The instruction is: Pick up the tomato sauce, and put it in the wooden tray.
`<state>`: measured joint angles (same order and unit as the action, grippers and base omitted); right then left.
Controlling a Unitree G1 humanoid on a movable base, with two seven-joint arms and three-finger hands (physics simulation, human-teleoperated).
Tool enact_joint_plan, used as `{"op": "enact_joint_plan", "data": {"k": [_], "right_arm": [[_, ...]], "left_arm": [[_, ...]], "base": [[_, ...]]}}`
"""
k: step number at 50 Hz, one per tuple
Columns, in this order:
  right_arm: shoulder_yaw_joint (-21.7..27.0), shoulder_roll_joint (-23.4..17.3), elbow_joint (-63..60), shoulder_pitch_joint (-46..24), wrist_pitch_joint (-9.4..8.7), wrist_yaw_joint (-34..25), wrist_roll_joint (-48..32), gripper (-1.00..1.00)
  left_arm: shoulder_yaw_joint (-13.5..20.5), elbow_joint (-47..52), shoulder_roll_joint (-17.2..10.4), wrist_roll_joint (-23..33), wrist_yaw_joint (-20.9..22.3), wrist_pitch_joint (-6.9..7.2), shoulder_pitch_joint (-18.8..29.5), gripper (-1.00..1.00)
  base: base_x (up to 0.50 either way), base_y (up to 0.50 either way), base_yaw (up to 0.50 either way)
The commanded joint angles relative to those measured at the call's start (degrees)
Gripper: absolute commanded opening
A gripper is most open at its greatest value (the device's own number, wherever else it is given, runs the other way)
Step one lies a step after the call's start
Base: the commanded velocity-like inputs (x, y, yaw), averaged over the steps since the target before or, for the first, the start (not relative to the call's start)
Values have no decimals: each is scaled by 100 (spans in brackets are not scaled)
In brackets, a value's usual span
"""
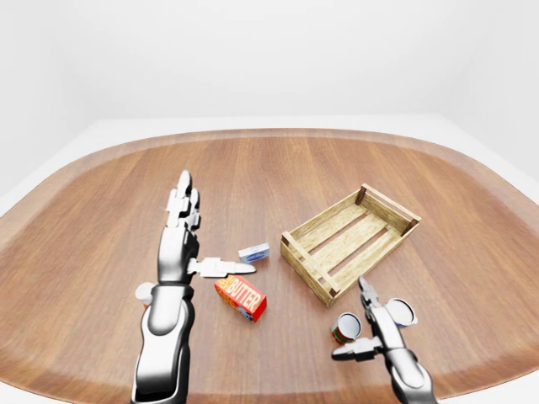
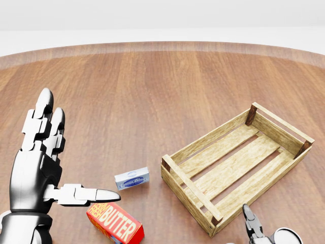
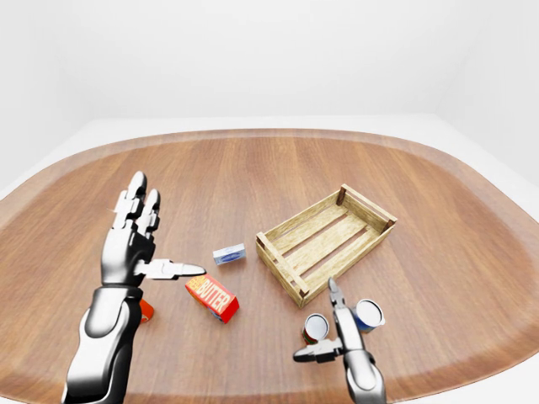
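red can (image 1: pixel 344 327) half hidden by spread right robot hand (image 1: pixel 369 324); left robot hand (image 1: pixel 187 244) wide.

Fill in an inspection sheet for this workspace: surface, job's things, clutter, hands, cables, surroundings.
Surface: rounded brown wooden table.
Job's things: slatted wooden tray, nothing inside; red-labelled round can, likely the tomato sauce, upright beside the right hand.
Clutter: red butter box; small blue-and-white box; blue-labelled can; small red-and-white item partly hidden by the left arm.
Hands: left hand open, raised; right hand open, by the cans.
Cables: nothing seen.
Surroundings: plain white walls.
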<state>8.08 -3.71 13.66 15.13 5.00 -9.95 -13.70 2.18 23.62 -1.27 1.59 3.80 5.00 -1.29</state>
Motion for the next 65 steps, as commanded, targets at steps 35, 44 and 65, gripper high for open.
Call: {"op": "enact_joint_plan", "data": {"k": [35,44,65], "right_arm": [[-145,-124,827,-293,0,288,-39,100],[-140,-135,823,-279,0,296,-47,100],[-137,-138,756,-227,0,457,-233,100]], "left_arm": [[-39,14,11,34,2,0,-15,100],[-37,-66,12,30,-4,0,-4,100],[-13,-32,5,10,0,0,21,100]], "base": [[0,0,0],[0,0,0],[0,0,0]]}}
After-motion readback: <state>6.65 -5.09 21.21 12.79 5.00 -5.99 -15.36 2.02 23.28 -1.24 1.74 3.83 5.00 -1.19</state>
